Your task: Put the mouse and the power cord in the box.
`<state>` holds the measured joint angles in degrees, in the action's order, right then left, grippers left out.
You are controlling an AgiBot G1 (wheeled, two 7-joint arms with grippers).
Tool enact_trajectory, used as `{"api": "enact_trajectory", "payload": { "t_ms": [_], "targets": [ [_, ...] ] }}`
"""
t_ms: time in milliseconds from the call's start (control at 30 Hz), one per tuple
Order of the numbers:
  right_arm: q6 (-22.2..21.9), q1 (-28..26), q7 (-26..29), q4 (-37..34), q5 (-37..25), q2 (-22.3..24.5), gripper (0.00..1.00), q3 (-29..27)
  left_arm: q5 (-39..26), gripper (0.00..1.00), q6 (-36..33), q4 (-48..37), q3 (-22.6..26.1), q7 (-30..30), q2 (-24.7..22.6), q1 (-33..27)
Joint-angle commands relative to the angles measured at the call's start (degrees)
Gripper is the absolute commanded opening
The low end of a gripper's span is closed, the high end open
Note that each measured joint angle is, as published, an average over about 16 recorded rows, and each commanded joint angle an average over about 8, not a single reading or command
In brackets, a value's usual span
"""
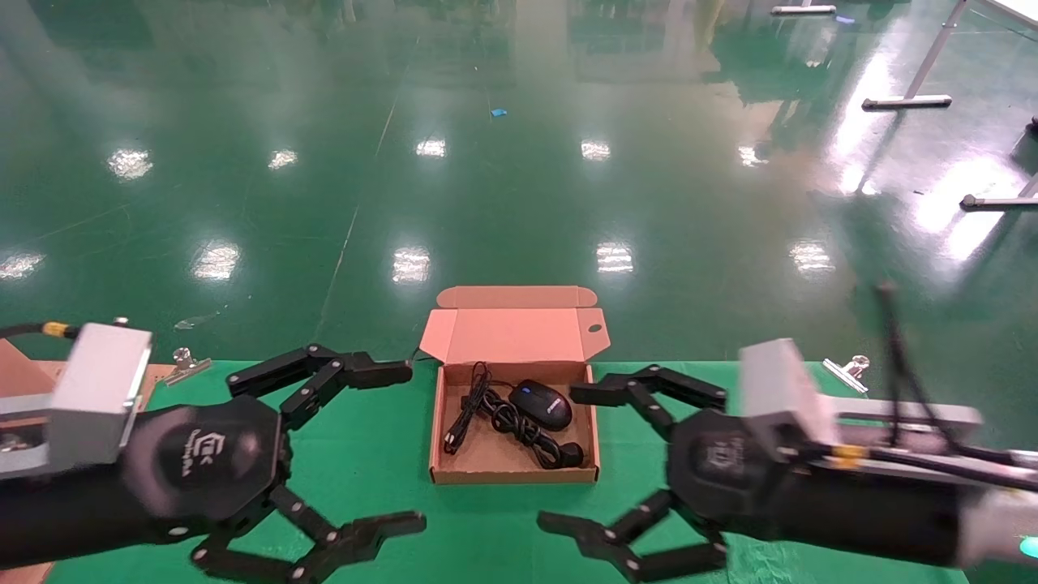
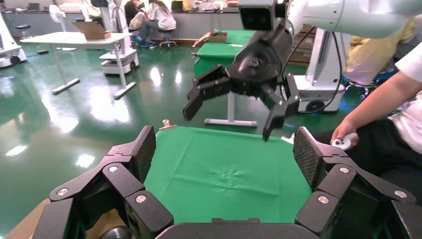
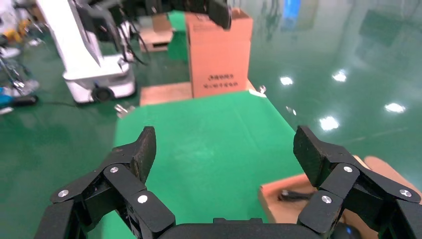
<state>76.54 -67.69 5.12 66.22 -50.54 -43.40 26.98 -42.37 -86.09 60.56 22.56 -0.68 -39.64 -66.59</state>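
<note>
The brown box (image 1: 515,473) lies open in the middle of the green cloth, its flap lid (image 1: 515,334) standing at the back. Inside it are the black mouse (image 1: 541,404) on the right and the looped power cord (image 1: 495,418) beside it on the left. My left gripper (image 1: 401,448) hovers open just left of the box, and my right gripper (image 1: 565,458) hovers open just right of it; neither holds anything. In the right wrist view a box corner (image 3: 278,196) and a bit of cord (image 3: 293,195) show near the open right gripper (image 3: 226,149). The left gripper (image 2: 225,149) faces bare cloth.
Metal clips (image 1: 185,361) (image 1: 847,369) pin the cloth at the table's far edge. Flat cardboard (image 1: 16,377) lies at the left end, with a tall carton (image 3: 219,55) beyond it. The shiny green floor lies past the far edge. A seated person (image 2: 393,104) is past the right end.
</note>
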Motion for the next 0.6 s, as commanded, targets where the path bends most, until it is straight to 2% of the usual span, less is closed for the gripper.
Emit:
{"api": "enact_trajectory", "payload": {
  "t_ms": [33,367,600],
  "targets": [
    [1.61,1.07,0.99,1.29,1.52,1.47,1.0,-1.92,0.09,1.0,0.07,2.35,-1.18,2.06,0.83,0.9],
    [8.87,5.93,5.39,7.13,8.42,8.11,1.0,-10.63,0.49,1.0,0.35,12.89,-6.42,11.15,4.51,4.91],
    [10.74,7.22,6.19,8.64,10.26,9.8,1.0,-12.89,0.58,1.0,0.35,15.36,-7.58,12.63,5.26,5.76]
  ]
}}
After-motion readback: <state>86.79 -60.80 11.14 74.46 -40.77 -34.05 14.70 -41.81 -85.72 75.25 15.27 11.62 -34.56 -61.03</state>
